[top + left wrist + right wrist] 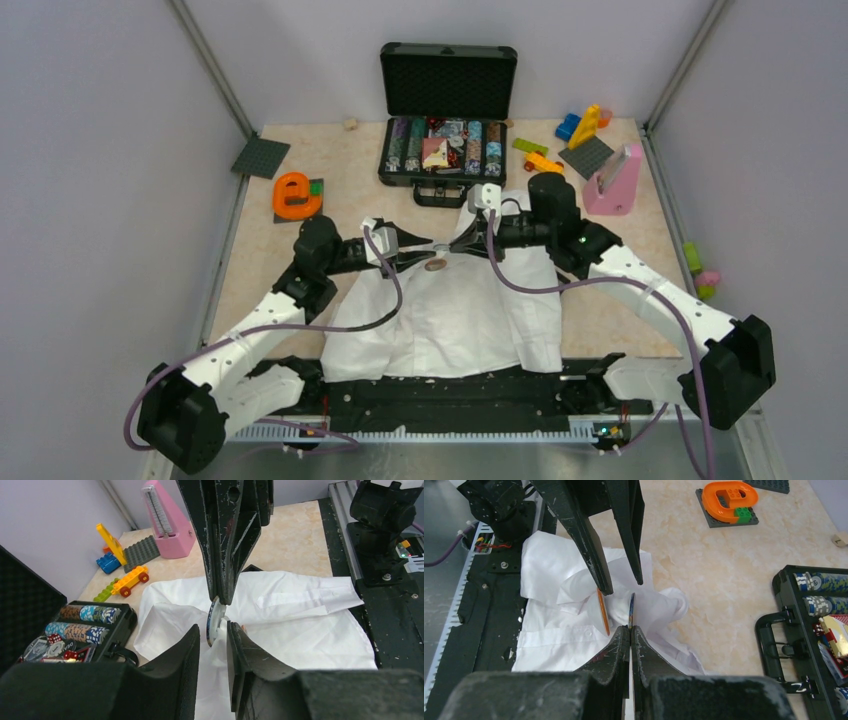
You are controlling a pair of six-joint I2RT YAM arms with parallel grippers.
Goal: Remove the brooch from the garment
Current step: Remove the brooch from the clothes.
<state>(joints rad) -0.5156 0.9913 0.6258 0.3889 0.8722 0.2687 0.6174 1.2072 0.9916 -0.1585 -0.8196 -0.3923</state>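
Observation:
The white shirt (450,320) lies flat, and a fold near its collar is pulled up. The brooch (434,266) is a small brown-orange disc on that fold. It shows edge-on in the right wrist view (603,612). My right gripper (630,627) is shut on a thin, pale, blue-rimmed disc (212,622) beside the brooch. My left gripper (214,630) faces it from the other side. Its jaws stand narrowly apart around the fold and the pale disc. The right finger touches the fabric; the left one stands off. In the top view both grippers meet tip to tip (442,245).
An open black case of poker chips (445,145) stands behind the shirt. A pink metronome (613,180) and loose toy bricks (585,125) are at back right. An orange letter on a plate (296,195) and a dark baseplate (261,157) are at back left.

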